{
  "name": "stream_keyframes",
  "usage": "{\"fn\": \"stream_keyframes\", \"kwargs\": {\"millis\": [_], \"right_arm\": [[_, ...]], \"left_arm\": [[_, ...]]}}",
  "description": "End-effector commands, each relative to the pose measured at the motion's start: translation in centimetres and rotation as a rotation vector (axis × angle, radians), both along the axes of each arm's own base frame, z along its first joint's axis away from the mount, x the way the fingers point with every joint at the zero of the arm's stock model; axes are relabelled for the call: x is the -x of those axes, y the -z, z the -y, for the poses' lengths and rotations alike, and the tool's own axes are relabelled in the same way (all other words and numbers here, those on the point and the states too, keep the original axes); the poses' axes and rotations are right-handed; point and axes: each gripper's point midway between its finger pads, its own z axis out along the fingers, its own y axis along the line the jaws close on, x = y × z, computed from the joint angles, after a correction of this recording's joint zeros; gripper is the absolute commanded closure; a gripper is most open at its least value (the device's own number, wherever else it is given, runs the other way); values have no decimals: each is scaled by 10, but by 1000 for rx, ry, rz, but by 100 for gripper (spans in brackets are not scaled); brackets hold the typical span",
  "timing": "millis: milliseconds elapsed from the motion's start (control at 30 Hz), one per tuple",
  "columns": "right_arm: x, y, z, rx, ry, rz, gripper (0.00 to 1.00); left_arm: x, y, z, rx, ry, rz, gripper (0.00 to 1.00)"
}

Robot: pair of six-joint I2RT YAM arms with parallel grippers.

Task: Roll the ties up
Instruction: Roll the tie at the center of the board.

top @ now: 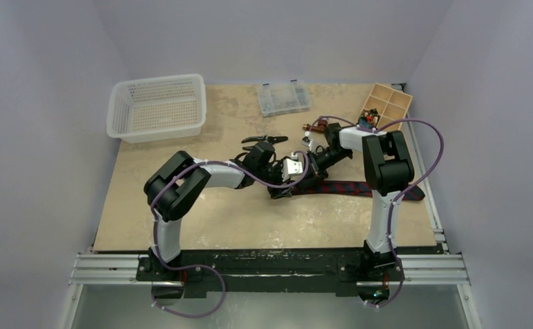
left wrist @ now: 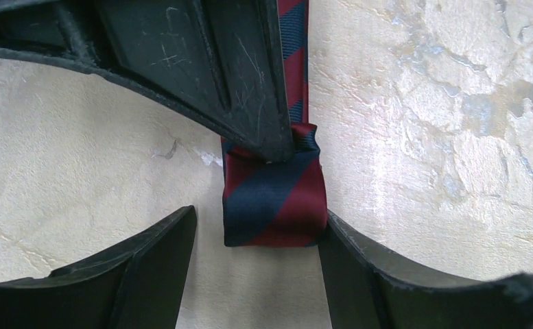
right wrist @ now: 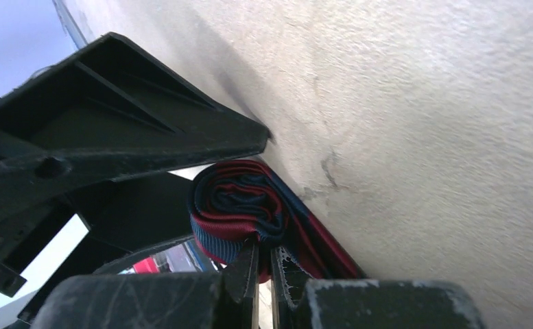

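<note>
One of the ties (top: 359, 187), navy with dark red stripes, lies flat across the table to the right, and its left end is wound into a small roll (left wrist: 274, 199). My right gripper (right wrist: 265, 250) is shut on the edge of that roll (right wrist: 236, 205), reaching in from the far side. In the left wrist view its dark fingers (left wrist: 250, 82) come down onto the roll's top. My left gripper (left wrist: 260, 212) stands open around the roll: the right finger touches its side and the left finger stands clear. In the top view both grippers meet at the tie's left end (top: 291, 181).
Black-handled pliers (top: 263, 140) lie just behind the grippers. A white mesh basket (top: 157, 106) sits at the back left, a clear plastic box (top: 284, 98) at the back middle, and a wooden compartment tray (top: 387, 106) at the back right.
</note>
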Motion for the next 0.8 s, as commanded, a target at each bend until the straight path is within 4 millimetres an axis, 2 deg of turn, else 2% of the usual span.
{"fn": "stream_keyframes", "kwargs": {"millis": [0, 167, 300, 400, 467, 533, 633, 767], "right_arm": [[-6, 43, 28, 205, -41, 94, 100], [-10, 45, 31, 230, -32, 109, 100], [-17, 51, 33, 254, -14, 130, 100], [-20, 54, 34, 263, -8, 139, 100], [-23, 54, 33, 262, -3, 148, 100], [-25, 51, 31, 246, -5, 156, 100], [-20, 35, 23, 178, -21, 138, 100], [-19, -1, 19, 104, -24, 167, 68]], "left_arm": [[19, 17, -6, 17, 6, -82, 35], [16, 16, 5, 95, -7, -81, 35], [10, 11, 21, 181, -22, -105, 35], [9, 14, 29, 199, -24, -113, 40], [10, 19, 32, 193, -26, -118, 47], [10, 26, 30, 170, -39, -113, 59], [11, 34, 19, 89, -69, -102, 76], [18, 42, -5, -30, -87, -89, 80]]}}
